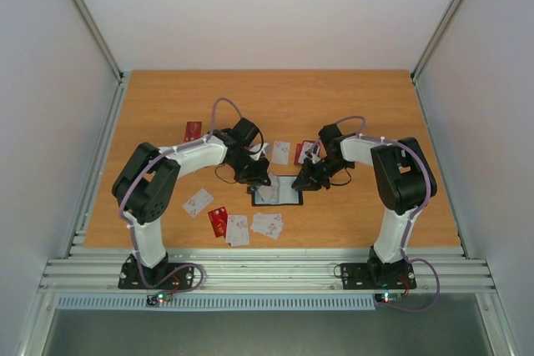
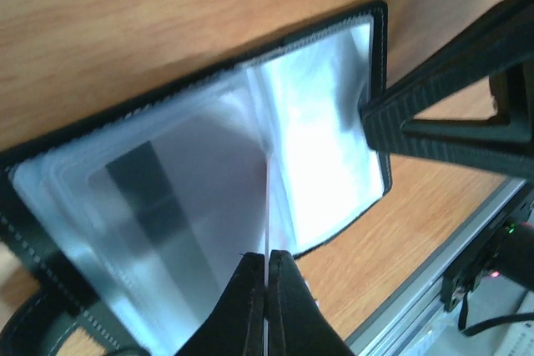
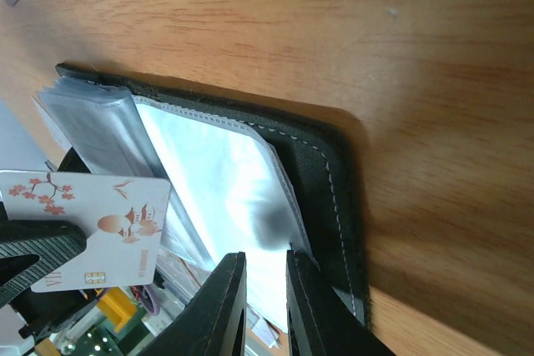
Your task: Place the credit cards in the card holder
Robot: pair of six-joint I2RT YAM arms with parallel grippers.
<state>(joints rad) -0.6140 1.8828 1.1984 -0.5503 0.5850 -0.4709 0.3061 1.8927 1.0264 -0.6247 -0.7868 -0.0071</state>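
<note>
The black card holder (image 1: pixel 286 198) lies open mid-table, its clear pockets up (image 2: pixel 321 131) (image 3: pixel 327 174). My left gripper (image 1: pixel 259 186) (image 2: pixel 267 254) is shut on a white credit card with red blossoms (image 3: pixel 98 224). In the left wrist view the card shows edge-on (image 2: pixel 268 206), standing over the middle fold of the pockets. My right gripper (image 1: pixel 304 179) (image 3: pixel 265 254) is at the holder's right side, jaws a narrow gap apart and holding nothing. Its fingertips (image 2: pixel 377 118) rest at the edge of the clear pocket.
Loose credit cards lie around: a red one (image 1: pixel 193 131) at the back left, a white one (image 1: pixel 281 152) and a red one (image 1: pixel 307 151) behind the holder. White ones (image 1: pixel 198 202) (image 1: pixel 238 229) (image 1: pixel 267 224) and a red one (image 1: pixel 218 221) lie near the front.
</note>
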